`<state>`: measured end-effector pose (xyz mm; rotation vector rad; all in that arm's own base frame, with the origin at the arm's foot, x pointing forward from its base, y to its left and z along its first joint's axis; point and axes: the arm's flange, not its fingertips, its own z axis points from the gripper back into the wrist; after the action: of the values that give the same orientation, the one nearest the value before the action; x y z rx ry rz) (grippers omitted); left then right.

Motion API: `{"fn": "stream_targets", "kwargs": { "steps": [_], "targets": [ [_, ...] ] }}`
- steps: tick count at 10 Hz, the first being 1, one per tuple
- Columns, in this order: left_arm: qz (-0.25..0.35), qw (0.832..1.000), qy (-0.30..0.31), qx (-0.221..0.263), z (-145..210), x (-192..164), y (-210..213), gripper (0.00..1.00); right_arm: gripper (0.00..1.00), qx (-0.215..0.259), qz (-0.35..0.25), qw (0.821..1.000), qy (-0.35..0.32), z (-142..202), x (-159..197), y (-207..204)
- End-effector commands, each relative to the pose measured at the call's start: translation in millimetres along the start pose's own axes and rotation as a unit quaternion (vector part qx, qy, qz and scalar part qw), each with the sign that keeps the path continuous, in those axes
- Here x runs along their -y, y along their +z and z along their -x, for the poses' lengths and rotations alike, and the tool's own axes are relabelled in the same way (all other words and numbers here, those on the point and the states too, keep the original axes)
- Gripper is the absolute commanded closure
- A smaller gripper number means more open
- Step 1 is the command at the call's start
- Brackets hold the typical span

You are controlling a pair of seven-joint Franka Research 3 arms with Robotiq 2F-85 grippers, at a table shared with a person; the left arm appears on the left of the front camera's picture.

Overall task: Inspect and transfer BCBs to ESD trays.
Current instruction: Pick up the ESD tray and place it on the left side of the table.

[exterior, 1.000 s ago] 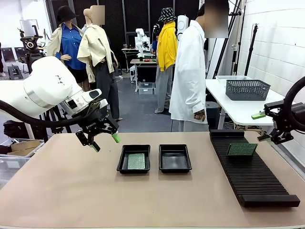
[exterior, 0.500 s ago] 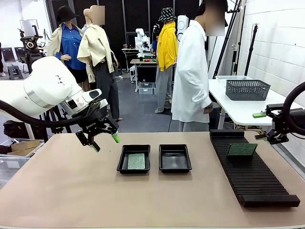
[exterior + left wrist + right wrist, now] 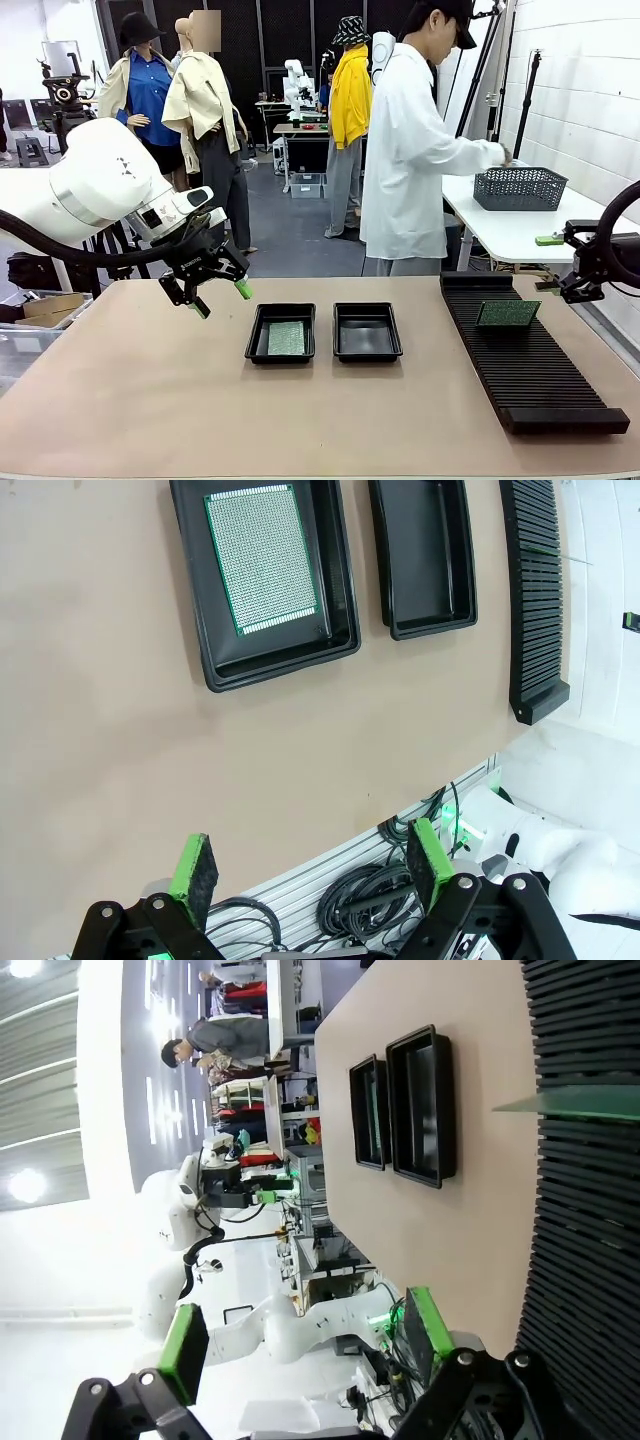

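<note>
Two black ESD trays lie side by side mid-table. The left tray holds a green BCB flat on its floor. The right tray holds nothing. A second BCB stands upright in the long ribbed rack. My left gripper hovers open, left of the left tray and above the table. Beyond the rack's far right edge, my right gripper stands open and holds nothing.
A person in a white coat stands at the table's far side, turned right, with a hand on a grey mesh basket on a white side table. Bare tan tabletop spreads in front of the trays.
The person has turned toward the side table and reached for the basket. My right gripper has drawn back slightly to the right. The left arm has stayed put.
</note>
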<state>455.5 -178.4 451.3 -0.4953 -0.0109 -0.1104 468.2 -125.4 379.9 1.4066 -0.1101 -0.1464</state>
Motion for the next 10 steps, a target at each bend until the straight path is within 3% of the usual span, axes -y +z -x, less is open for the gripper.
{"fn": "stream_targets", "kwargs": {
  "steps": [1, 8, 10],
  "targets": [
    [0.0, 1.0, -0.002, 0.002, 0.3, 1.2, 0.5, 0.0, 0.0, -0.015, -0.015, 1.0, -0.009, -15.5, 3.9, 2.8],
    [0.0, 1.0, 0.0, 0.0, 0.0, 0.0, 0.0, 0.0, 0.0, -0.011, -0.005, 1.0, -0.006, -8.5, 6.8, -1.2],
    [-0.037, 0.998, 0.028, 0.036, -16.5, -4.9, -22.7, 0.0, 0.0, -0.011, -0.005, 1.0, -0.006, -8.5, 6.8, -1.2]
  ]
}}
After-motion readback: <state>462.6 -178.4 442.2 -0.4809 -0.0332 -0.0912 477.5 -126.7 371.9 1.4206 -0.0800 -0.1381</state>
